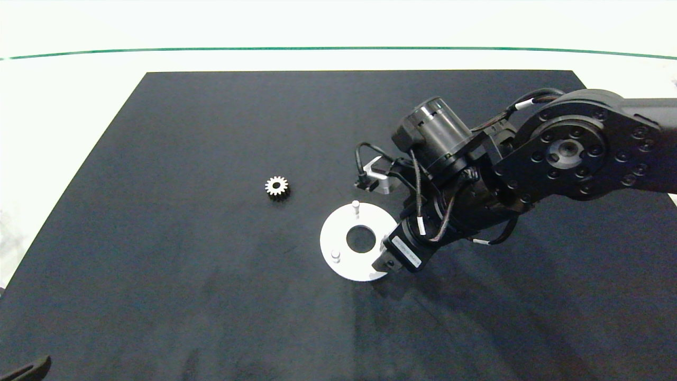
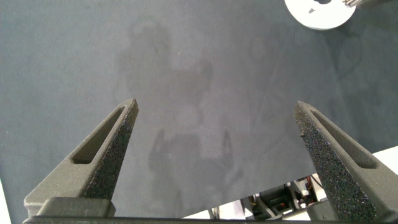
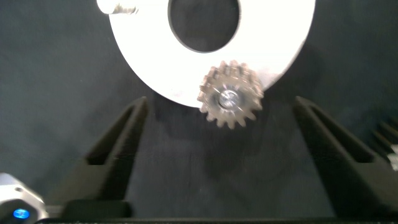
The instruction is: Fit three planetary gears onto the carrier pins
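- Nearest us in the head view, our left gripper is parked off the near-left corner of the mat; its fingers are spread wide with nothing between them.
- Our right gripper hangs over the near-right edge of the disc. Its fingers stand wide apart, holding nothing.
- Between those fingers, in the right wrist view, one gear sits on a pin at the disc's rim, the pin's tip showing through its bore. We judge this one seated, though we cannot tell whether it is fully down.
- Risk here: a finger brushing the gear's teeth as the arm lifts away could tilt it on the pin, pull it off, or shove the disc, which looks loose on the mat.
- Two more pins stand bare: one near the left rim, one at the far rim.
- A second gear lies flat on the mat, well apart to the far left of the disc. Gripped by its teeth, it could twist or slip and meet a pin off-centre, jamming.
- We see a third gear only in part, at the right edge of the right wrist view; in the head view it may be hidden under the arm.
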{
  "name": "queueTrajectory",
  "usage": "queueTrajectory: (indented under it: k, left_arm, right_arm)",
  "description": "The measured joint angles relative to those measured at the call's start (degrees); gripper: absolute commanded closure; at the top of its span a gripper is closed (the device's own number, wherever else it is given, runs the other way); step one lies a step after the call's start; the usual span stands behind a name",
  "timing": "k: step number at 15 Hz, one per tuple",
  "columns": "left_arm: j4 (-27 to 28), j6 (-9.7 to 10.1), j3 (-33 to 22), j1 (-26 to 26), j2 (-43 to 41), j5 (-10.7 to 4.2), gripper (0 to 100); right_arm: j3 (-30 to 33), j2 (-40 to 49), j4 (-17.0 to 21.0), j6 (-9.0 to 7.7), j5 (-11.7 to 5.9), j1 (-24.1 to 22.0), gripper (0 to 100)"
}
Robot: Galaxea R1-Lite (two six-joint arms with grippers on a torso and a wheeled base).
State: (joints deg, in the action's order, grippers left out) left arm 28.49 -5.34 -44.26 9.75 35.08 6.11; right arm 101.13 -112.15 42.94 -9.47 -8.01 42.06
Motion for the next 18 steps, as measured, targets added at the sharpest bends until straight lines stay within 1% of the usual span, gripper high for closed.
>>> queueTrajectory:
  k: [3, 4, 5, 6, 7, 8, 9, 10, 11, 12, 13, 15, 16, 17, 18]
  left_arm:
    - [0.01, 0.05, 0.57, 0.00, -0.33, 0.00, 0]
    - [0.01, 0.07, 0.67, -0.06, -0.44, 0.01, 0]
    - [0.01, 0.09, 0.72, -0.06, -0.50, 0.00, 0]
    - [0.01, 0.09, 0.74, -0.06, -0.59, 0.01, 0]
    - [0.00, 0.09, 0.77, -0.13, -0.66, 0.00, 0]
    - [0.01, 0.09, 0.94, -0.16, -0.69, 0.00, 0]
    - [0.00, 0.09, 1.07, -0.16, -0.74, 0.00, 0]
    - [0.01, 0.09, 1.16, -0.17, -0.80, 0.00, 0]
    - [0.01, 0.09, 1.30, -0.17, -1.00, 0.00, 0]
    - [0.00, 0.11, 1.44, -0.17, -1.18, 0.00, 0]
    - [0.00, 0.09, 1.62, -0.17, -1.38, 0.01, 0]
    - [0.00, 0.09, 1.82, -0.13, -1.57, 0.00, 0]
    - [0.01, 0.11, 1.90, -0.11, -1.63, 0.00, 0]
    - [0.00, 0.11, 1.94, -0.09, -1.68, 0.01, 0]
    - [0.00, 0.09, 1.96, -0.09, -1.68, 0.01, 0]
  right_arm:
    - [-1.74, 3.97, -0.11, 3.25, -0.09, 0.11, 0]
    - [-3.75, 5.81, -0.79, 4.07, -0.12, 0.11, 0]
    - [-6.38, 7.74, -2.28, 4.94, -0.28, 0.16, 0]
    - [-10.05, 9.86, -5.79, 6.17, -1.08, 0.28, 0]
    - [-14.07, 11.78, -10.33, 7.19, -2.82, 0.41, 0]
    - [-18.40, 13.62, -15.43, 7.98, -5.07, 0.41, 0]
    - [-22.99, 15.49, -21.09, 8.46, -7.01, 0.39, 0]
    - [-26.72, 17.16, -25.64, 8.73, -8.30, 0.11, 0]
    - [-29.77, 18.74, -28.59, 8.92, -9.44, -0.46, 0]
    - [-31.87, 20.31, -29.75, 9.03, -10.56, -1.02, 0]
    - [-32.98, 21.55, -30.06, 9.12, -11.45, -1.55, 0]
    - [-34.35, 23.17, -30.15, 9.25, -11.75, -3.28, 0]
    - [-34.90, 23.54, -30.34, 9.34, -11.62, -4.74, 0]
    - [-35.67, 23.71, -31.23, 9.42, -11.45, -6.62, 0]
    - [-36.41, 23.70, -32.94, 9.47, -11.19, -8.00, 0]
